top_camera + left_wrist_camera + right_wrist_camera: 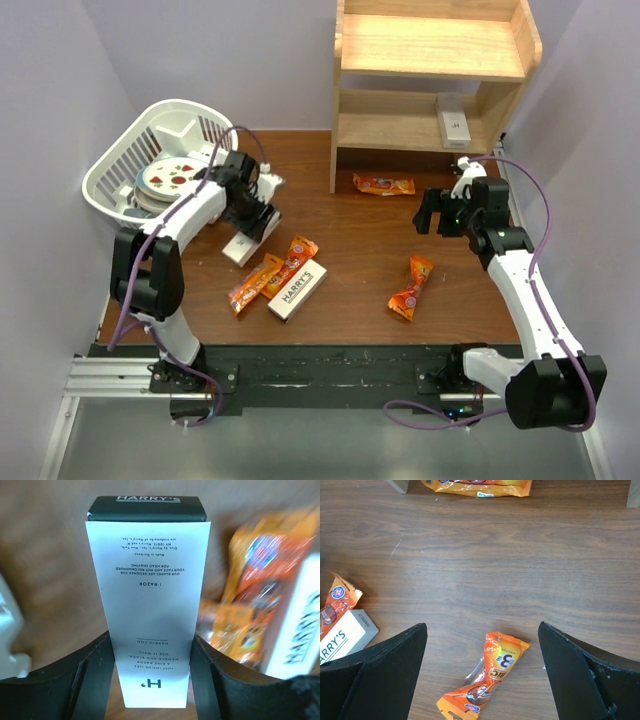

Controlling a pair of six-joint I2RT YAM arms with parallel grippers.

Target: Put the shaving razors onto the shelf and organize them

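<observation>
The white oblong cardboard razor box with a dark end cap (150, 605) is held up off the brown wooden table (350, 230) at the left, and my left gripper (152, 650) straddles its near end; the black fingers (97, 670) sit hard against both long sides, gripping it; from above the arm covers most of this box. A second white razor box lettered HARRY'S (298, 289) lies at an angle near the table's middle, just beside two crinkly orange snack packets (270, 273); in the left wrist view it is cut off at the right edge and blurred. The third white razor box (455, 123) sits on the lower level of the light wooden two-level shelf (430, 48), towards its right end, partly shadowed. My right gripper (482, 627) hangs over the table with its jaws wide apart and nothing between them, above another orange packet (487, 680); a further orange packet (384, 184) lies before the shelf, cropped in the right wrist view. A white slatted plastic basket (110, 175) stands far left; a white blur at the left wrist view's edge I cannot identify.
</observation>
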